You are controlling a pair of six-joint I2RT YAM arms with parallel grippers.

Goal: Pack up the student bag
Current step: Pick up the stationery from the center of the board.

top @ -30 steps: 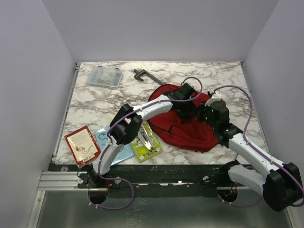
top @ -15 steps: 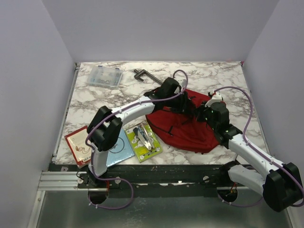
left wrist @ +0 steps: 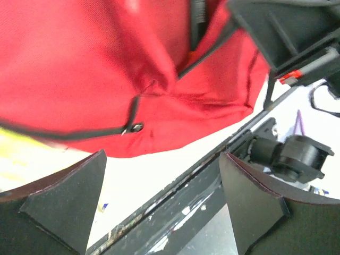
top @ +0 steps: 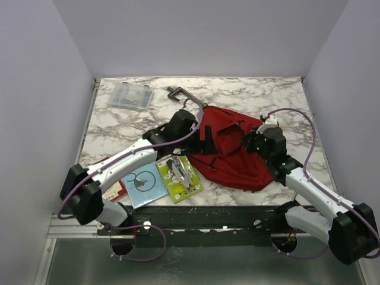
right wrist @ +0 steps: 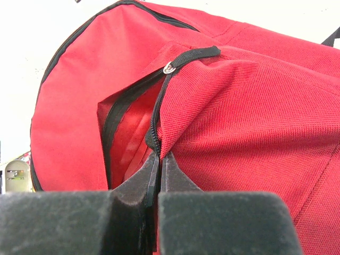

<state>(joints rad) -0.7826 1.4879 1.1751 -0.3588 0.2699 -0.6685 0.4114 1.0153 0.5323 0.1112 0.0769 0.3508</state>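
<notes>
The marbled desk (top: pixel 119 133) bore the bag (top: pixel 228 159), a clear box (top: pixel 130 95), a clamp (top: pixel 177 93), a green pack (top: pixel 180 178) and a blue booklet (top: pixel 146 184).

A clear plastic box (top: pixel 131 95) and a dark clamp (top: pixel 177 93) lie on the marble table's (top: pixel 285 95) far side. A green pack (top: pixel 179 175) adjoins a blue booklet (top: pixel 145 185) at the near edge.

The student bag (left wrist: pixel 95 64) fills the upper portion of the view, its red fabric creased and crossed by a black seam line (left wrist: pixel 90 133) that carries a small metal stud (left wrist: pixel 137 126). The left gripper (left wrist: pixel 162 159) hovers above the bag's left part, its fingers (left wrist: pixel 64 202) spread wide with nothing between them. Below the bag lie a strip of white table (left wrist: pixel 138 180) and a dark edge rail (left wrist: pixel 180 210), and a black arm joint (left wrist: pixel 289 154) stands at the bag's lower right.
</notes>
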